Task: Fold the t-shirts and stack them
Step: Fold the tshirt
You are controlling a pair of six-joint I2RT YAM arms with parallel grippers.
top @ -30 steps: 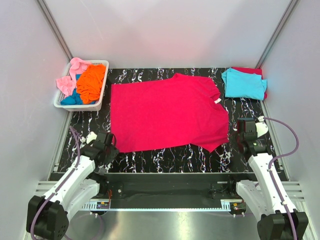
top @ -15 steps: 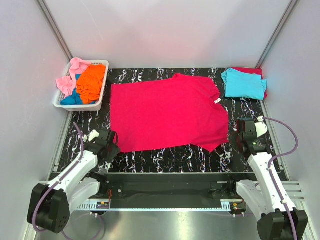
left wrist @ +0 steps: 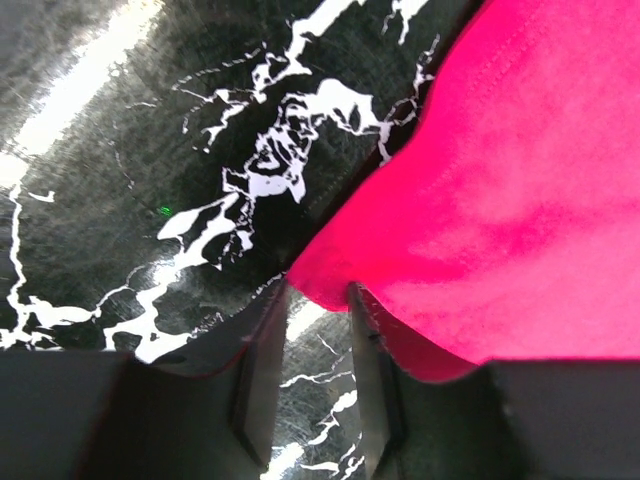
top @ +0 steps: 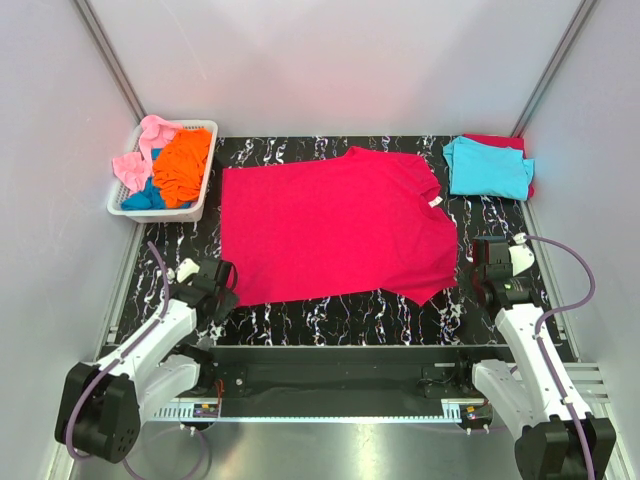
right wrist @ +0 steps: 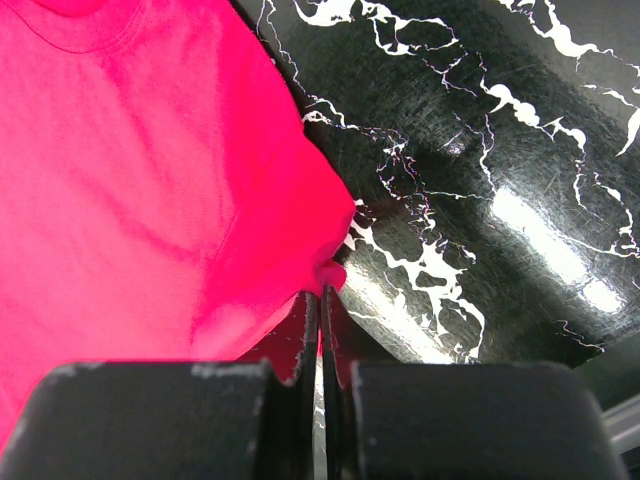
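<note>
The large crimson-red t-shirt (top: pixel 335 225) lies spread flat on the black marbled table (top: pixel 350 315). My left gripper (top: pixel 222 288) is open at its near-left hem corner. In the left wrist view the corner (left wrist: pixel 330 285) sits at the tips of the gripper (left wrist: pixel 318 300), with cloth lying under the right finger (left wrist: pixel 365 350). My right gripper (top: pixel 475 265) is at the shirt's right sleeve. In the right wrist view it (right wrist: pixel 322 300) is shut on the sleeve's tip (right wrist: pixel 332 272). A folded cyan shirt (top: pixel 488 166) lies on a folded red one (top: pixel 497 141) at the back right.
A white slotted basket (top: pixel 208 170) stands at the back left, holding crumpled orange (top: pixel 183 163), pink (top: pixel 140 150) and blue (top: pixel 145 197) shirts. White walls close in the table on three sides.
My left gripper has moved a little right, up to the shirt's hem corner. My right gripper has shifted slightly left at the sleeve. The shirt lies as before.
</note>
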